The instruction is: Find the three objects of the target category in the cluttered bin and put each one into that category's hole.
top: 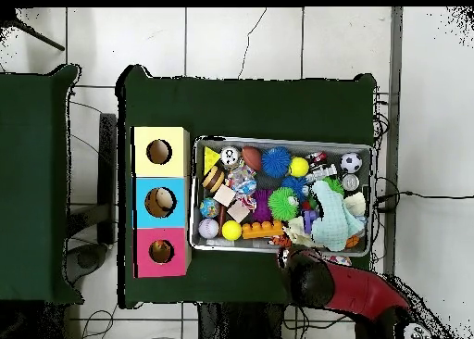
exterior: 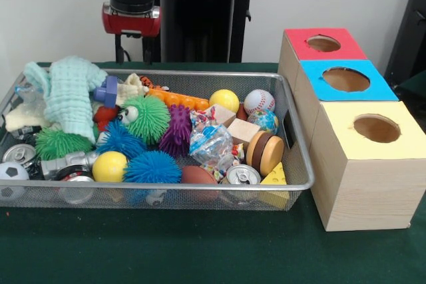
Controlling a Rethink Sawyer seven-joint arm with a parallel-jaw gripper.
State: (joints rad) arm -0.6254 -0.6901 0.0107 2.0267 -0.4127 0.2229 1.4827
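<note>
A wire mesh bin (exterior: 303,164) holds mixed clutter. In it are two yellow balls (exterior: 224,100) (exterior: 110,166), a baseball (exterior: 259,102), a globe-print ball (exterior: 266,121), a small soccer ball (exterior: 10,172) and a brown football (exterior: 198,175). Blue (exterior: 152,167), green (exterior: 148,118) and purple (exterior: 178,130) spiky balls lie mid-bin. My gripper (exterior: 132,56) hangs just behind the bin's far rim, open and empty. In the overhead view the arm's end (top: 310,272) covers it beside the bin (top: 282,141).
Three wooden boxes with round holes stand right of the bin: red-topped (exterior: 323,43), blue-topped (exterior: 346,79), yellow-topped (exterior: 377,128). A mint towel (exterior: 73,94), drink cans (exterior: 243,176), a cheese wedge (exterior: 276,177), a wooden block (exterior: 243,130) and a plastic bag (exterior: 210,144) crowd the bin.
</note>
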